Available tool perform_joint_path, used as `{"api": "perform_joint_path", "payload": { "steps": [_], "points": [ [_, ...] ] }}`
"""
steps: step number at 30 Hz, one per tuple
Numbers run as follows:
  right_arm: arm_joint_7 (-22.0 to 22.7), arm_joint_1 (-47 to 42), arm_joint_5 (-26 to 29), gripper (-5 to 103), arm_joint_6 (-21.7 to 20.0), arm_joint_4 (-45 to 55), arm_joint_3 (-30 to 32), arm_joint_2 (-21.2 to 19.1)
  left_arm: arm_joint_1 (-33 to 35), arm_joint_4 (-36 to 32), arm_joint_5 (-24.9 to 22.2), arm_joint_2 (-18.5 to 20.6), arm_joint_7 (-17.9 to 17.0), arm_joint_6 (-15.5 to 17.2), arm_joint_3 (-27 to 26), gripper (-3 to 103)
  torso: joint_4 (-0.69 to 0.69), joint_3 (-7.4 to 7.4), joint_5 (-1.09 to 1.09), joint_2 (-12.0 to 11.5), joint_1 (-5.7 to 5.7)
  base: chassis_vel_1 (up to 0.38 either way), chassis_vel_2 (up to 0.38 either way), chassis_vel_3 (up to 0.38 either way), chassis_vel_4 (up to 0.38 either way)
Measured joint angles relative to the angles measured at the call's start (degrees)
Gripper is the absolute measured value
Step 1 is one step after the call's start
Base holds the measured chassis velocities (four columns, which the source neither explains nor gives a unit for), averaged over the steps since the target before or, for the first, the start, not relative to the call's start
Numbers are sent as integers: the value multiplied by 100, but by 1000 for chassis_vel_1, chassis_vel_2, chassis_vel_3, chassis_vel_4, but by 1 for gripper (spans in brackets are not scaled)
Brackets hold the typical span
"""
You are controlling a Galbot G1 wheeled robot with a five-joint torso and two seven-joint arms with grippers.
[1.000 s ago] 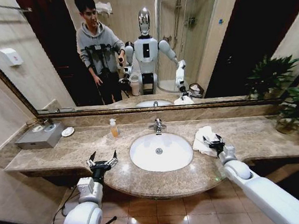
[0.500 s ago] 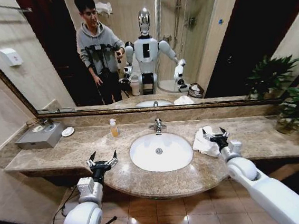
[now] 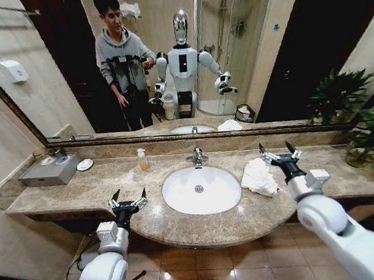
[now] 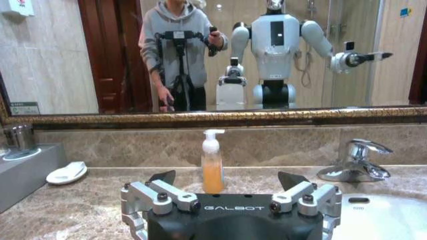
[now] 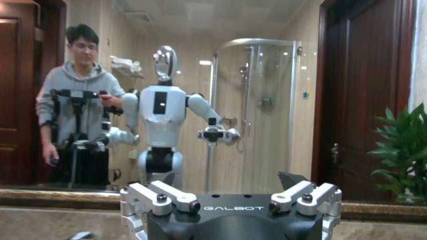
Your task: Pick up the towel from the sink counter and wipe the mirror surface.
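The towel (image 3: 259,177) lies crumpled on the sink counter (image 3: 59,192), just right of the basin (image 3: 201,190). The right gripper (image 3: 274,149) hangs above and just right of the basin-side towel, jaws spread wide and apparently holding nothing, facing the mirror (image 3: 284,44). The left gripper (image 3: 127,198), also wide open and empty, sits at the counter's front edge left of the basin.
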Motion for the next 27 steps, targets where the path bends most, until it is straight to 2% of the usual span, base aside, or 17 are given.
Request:
{"api": "perform_joint_path", "payload": {
  "steps": [10, 27],
  "points": [
    [-215, -755, -122, 100, 17, 548, 259, 307, 0, 0, 0, 0, 0, 0, 0, 100, 2, 0, -2, 0, 0, 0, 0, 0, 0],
    [-261, -803, -176, 100, 15, 553, 247, 343, 0, 0, 0, 0, 0, 0, 0, 100, 1, 0, -1, 0, 0, 0, 0, 0, 0]
  ]
}}
